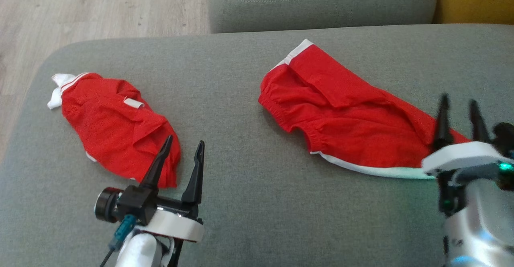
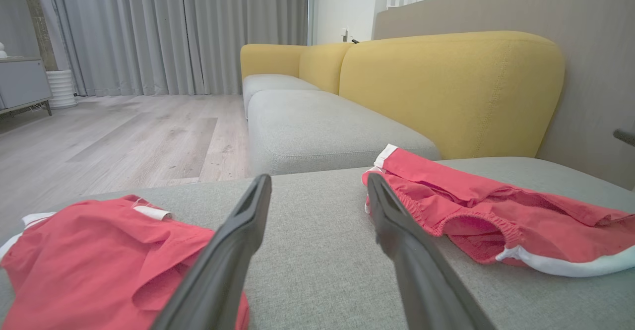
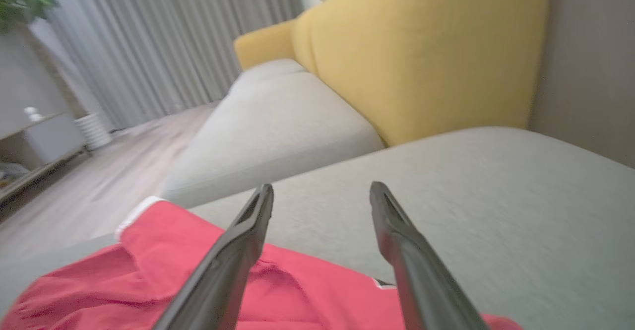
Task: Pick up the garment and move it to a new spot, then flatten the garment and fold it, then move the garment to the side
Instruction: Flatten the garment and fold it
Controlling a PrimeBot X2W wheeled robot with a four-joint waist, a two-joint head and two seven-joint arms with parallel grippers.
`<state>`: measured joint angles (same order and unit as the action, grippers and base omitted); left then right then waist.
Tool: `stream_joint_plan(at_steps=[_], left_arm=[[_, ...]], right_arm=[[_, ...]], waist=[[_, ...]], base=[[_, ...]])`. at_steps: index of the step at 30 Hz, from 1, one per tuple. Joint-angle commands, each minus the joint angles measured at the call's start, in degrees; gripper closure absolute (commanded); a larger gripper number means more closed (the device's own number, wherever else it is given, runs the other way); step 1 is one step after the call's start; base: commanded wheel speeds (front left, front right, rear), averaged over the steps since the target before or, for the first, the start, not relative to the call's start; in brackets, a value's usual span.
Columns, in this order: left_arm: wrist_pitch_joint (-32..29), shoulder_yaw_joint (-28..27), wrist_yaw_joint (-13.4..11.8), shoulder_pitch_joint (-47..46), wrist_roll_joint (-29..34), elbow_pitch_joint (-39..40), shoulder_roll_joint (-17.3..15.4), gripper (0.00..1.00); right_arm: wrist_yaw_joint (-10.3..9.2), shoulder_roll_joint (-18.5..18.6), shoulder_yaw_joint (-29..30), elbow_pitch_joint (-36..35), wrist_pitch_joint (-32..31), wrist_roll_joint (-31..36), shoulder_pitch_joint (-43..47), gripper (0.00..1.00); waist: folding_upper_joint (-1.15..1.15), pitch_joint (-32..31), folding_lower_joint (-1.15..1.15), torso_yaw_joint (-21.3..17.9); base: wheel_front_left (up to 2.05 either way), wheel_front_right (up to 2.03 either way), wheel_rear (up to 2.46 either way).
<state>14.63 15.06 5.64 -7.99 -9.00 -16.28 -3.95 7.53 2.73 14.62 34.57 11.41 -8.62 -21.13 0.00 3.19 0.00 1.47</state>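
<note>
On the grey cushion (image 1: 233, 98), the red garment (image 1: 345, 122) lies rumpled with one flap doubled over. Above its right end, the right gripper (image 1: 458, 100) stands wide and empty. The left gripper (image 1: 185, 140), also wide, sits beside a second red garment (image 1: 116, 126). A careless pinch may catch both layers and lock the crease in.

No text, brand, number or sign can be read anywhere. A white tag (image 1: 133, 103) is seen on the crumpled red garment (image 1: 116, 130) at the left, but no writing can be made out on it
</note>
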Motion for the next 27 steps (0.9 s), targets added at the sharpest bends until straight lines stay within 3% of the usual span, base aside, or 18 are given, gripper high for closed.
stream_joint_plan(at_steps=[1, 6, 13, 22, 27], left_arm=[[0.37, -1.64, 0.25, -2.50, 0.38, 1.62, 0.11, 0.00], [0.37, -1.64, 0.38, -2.49, 0.37, 1.68, 0.31, 0.00], [0.37, -1.29, 0.60, -3.50, 0.44, 1.44, 0.53, 0.00], [0.37, -0.44, 0.86, -4.64, -0.29, 0.71, 0.84, 0.00], [0.37, 0.16, 0.90, -5.44, -0.84, 0.49, 0.96, 0.00]], right_arm=[[-0.04, 0.16, -4.25, -3.62, 0.96, -1.02, 0.47, 0.00], [-0.04, 0.16, -15.10, -12.33, 2.12, -4.31, 6.23, 0.00], [-0.04, 0.15, -23.23, -16.68, 0.43, -3.78, 9.49, 0.00], [-0.04, 0.15, -29.13, -12.19, -10.13, 5.53, 6.42, 0.00], [-0.04, 0.15, -26.79, -8.53, -11.76, 10.65, 4.48, 0.00]], waist=[[0.00, -0.04, 0.00, 0.26], [0.00, 0.32, 0.00, 1.19], [0.00, 1.45, 0.00, 3.82], [0.00, 3.74, 0.00, 7.11], [0.00, 4.75, 0.00, 8.46]], base=[[0.00, 0.00, 0.00], [0.00, 0.00, 0.00], [0.00, 0.00, 0.00], [0.00, 0.00, 0.00], [0.00, 0.00, 0.00]])
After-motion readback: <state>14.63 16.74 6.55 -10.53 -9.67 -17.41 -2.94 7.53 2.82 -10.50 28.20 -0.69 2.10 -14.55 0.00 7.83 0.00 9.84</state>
